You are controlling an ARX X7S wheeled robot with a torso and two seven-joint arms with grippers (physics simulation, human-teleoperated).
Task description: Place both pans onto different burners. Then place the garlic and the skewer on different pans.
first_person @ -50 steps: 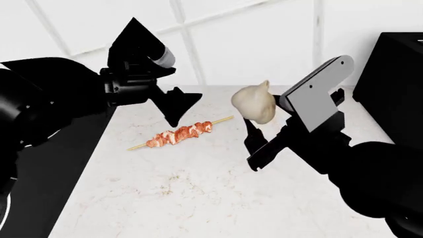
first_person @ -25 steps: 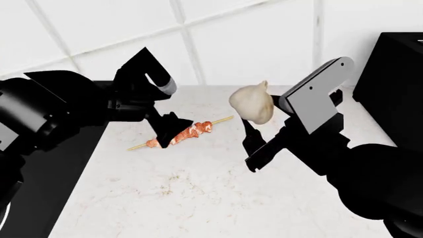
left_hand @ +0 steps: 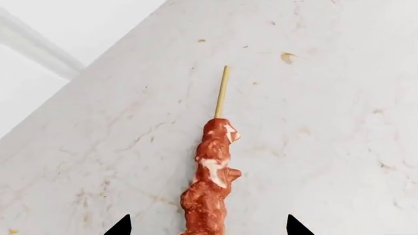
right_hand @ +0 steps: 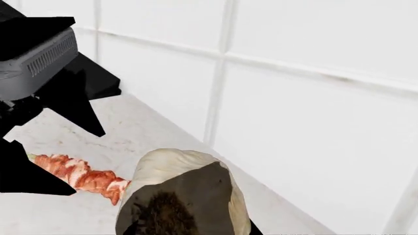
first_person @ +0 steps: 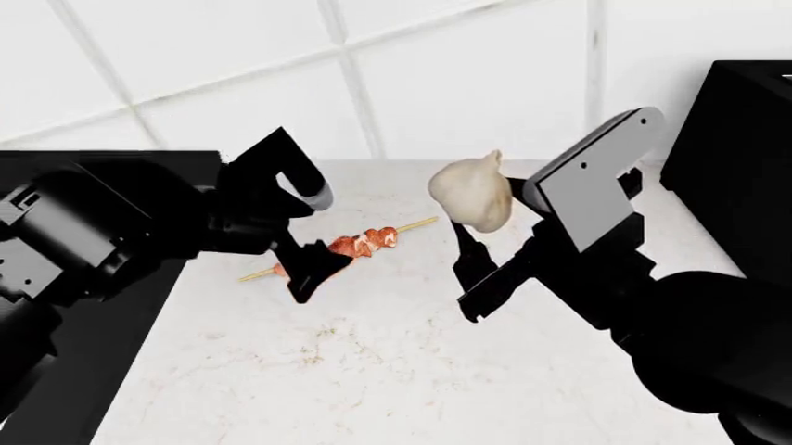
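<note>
Wooden skewer (left_hand: 210,196) lies between the open left pincer's (left_hand: 209,228) tips.

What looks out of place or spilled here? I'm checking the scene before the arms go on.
Nothing is spilled or damaged. The skewer lies flat on the marble counter, and the garlic is lifted off it at the right gripper. No pan shows in any view.
</note>
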